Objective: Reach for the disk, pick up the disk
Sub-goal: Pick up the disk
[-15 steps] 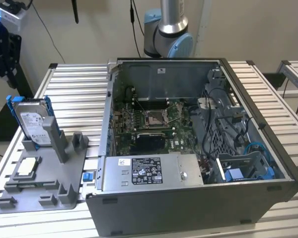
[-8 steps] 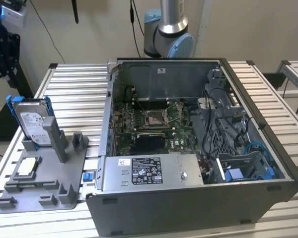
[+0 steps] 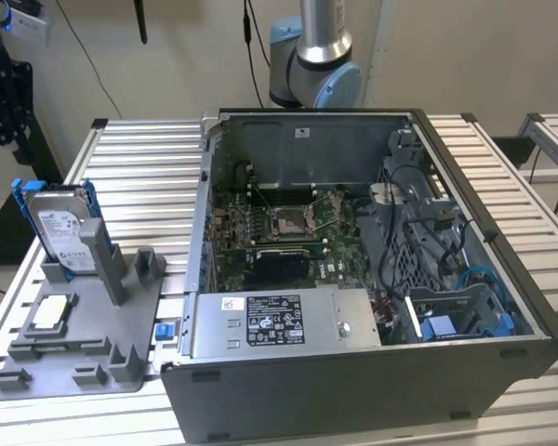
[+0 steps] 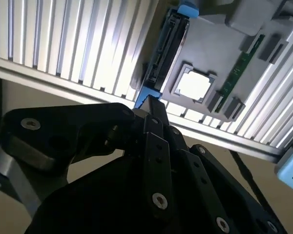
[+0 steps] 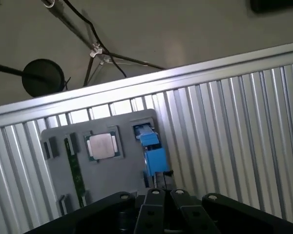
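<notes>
Ribbed worktop (image 3: 139,149) carries a grey fixture (image 3: 93,321); disk (image 3: 60,230) stands upright in its slot; claw (image 4: 149,103) clear of it, closure indeterminable.

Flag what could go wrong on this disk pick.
1. The disk stands on edge in a slot of the grey fixture. A skewed approach by the gripper could tip it or jam it in the slot.
2. The chip and the green memory stick lie in the same fixture, close to the disk. A descent off to that side might strike them.
</notes>
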Motion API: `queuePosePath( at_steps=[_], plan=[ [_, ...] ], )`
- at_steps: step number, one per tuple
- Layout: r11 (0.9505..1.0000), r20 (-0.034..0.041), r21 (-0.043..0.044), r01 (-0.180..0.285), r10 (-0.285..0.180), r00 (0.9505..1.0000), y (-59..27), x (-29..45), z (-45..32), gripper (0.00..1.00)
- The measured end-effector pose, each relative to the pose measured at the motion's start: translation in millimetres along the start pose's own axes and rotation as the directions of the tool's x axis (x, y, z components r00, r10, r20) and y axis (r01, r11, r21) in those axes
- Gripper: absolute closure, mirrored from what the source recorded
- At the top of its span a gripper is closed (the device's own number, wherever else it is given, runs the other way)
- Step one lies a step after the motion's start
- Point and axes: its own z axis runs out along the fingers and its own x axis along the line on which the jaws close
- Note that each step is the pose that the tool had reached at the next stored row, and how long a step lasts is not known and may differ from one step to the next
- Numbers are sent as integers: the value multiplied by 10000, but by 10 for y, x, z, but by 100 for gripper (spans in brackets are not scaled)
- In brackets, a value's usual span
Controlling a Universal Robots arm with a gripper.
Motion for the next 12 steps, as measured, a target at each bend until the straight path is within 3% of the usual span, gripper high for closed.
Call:
queuePosePath(
  at_steps=[8,9,12],
  plan=[
    [9998,4,-10,216,-216,9998,1,0,0,100],
    [9998,4,-10,218,-218,9998,0,0,0,0],
    [9997,3,-11,231,-231,9997,0,0,3,0]
  ],
)
